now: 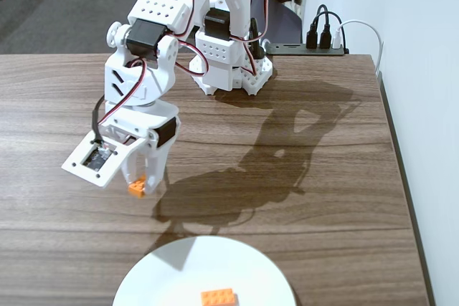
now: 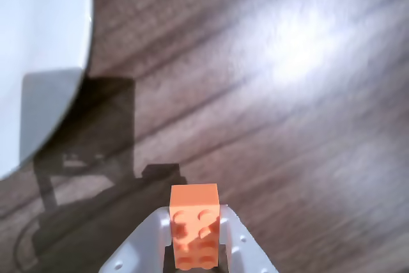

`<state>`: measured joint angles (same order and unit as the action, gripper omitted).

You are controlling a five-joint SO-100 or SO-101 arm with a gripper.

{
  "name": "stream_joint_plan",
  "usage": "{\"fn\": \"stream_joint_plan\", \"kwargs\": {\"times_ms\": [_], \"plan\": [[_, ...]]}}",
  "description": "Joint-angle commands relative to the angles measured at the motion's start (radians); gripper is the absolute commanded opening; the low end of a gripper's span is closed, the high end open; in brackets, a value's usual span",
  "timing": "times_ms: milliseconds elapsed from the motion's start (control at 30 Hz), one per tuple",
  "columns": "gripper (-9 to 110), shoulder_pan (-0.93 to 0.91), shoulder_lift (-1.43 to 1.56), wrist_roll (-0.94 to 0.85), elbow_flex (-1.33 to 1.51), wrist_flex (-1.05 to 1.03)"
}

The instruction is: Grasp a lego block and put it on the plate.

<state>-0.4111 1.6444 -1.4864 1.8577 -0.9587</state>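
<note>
the small orange studded plastic lego block (image 2: 194, 233) is being pinched between the two white fingers of the gripper (image 1: 140, 185) and is being held clear of the brown wood-grain table (image 1: 344, 177), near but not yet over the large round plain white plate (image 1: 165, 277). the carry is best being done with the pinch kept firm and the brick brought well inside the rim, onto bare white beside the second orange brick (image 1: 219, 297) already lying there, before the fingers are being spread. two orange bricks, one plate and one gripper are being counted.

Orange lego block (image 2: 195, 229) held upright above table, beside white plate (image 2: 38, 62).
</note>
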Motion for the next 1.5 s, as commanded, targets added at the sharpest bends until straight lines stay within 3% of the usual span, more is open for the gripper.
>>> {"fn": "stream_joint_plan", "kwargs": {"times_ms": [0, 400, 1467], "plan": [[5, 0.008, 0.071, -0.025, -0.043, 0.063], [5, 0.051, 0.06, -0.077, -0.104, 0.201], [5, 0.27, -0.337, 0.066, -0.514, 0.011]]}}
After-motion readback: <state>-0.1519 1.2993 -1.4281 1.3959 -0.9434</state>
